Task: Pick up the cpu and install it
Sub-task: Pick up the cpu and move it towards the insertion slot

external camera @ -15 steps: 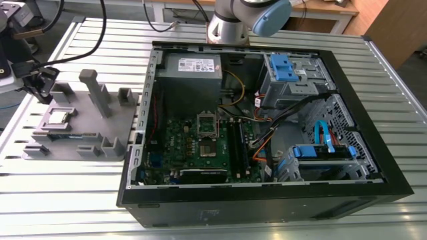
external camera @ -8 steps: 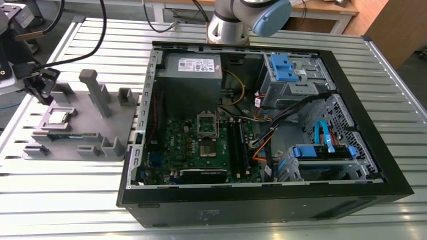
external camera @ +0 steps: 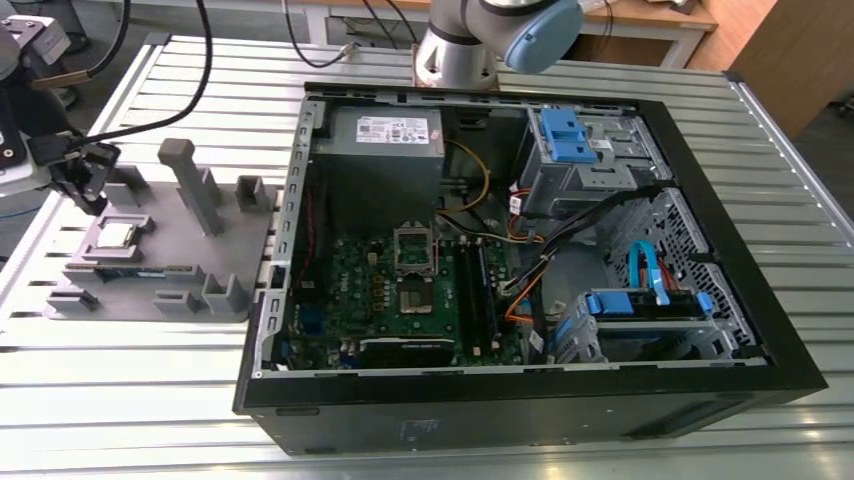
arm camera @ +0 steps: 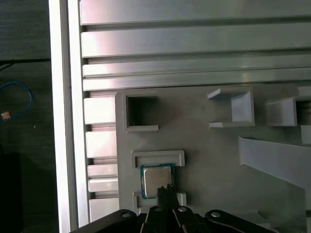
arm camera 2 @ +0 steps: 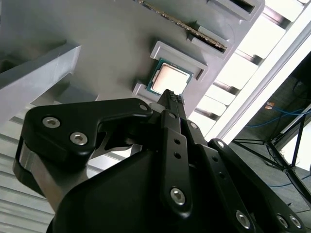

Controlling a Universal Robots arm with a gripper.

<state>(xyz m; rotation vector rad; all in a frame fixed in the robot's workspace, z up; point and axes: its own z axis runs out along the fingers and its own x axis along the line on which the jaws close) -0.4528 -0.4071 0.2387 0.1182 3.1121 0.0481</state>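
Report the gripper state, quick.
Gripper: closed, holding nothing; tips close above the chip, which lies in its grey tray.

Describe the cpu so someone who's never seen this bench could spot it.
Find the grey tray at the exterior view's left, beside the open computer case. In a square pocket on it lies the cpu: small, flat, square, shiny silver, unlike the long green memory stick nearby.

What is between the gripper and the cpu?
Nothing visible. The gripper hangs close over the cpu, which lies bare in its pocket on the tray.
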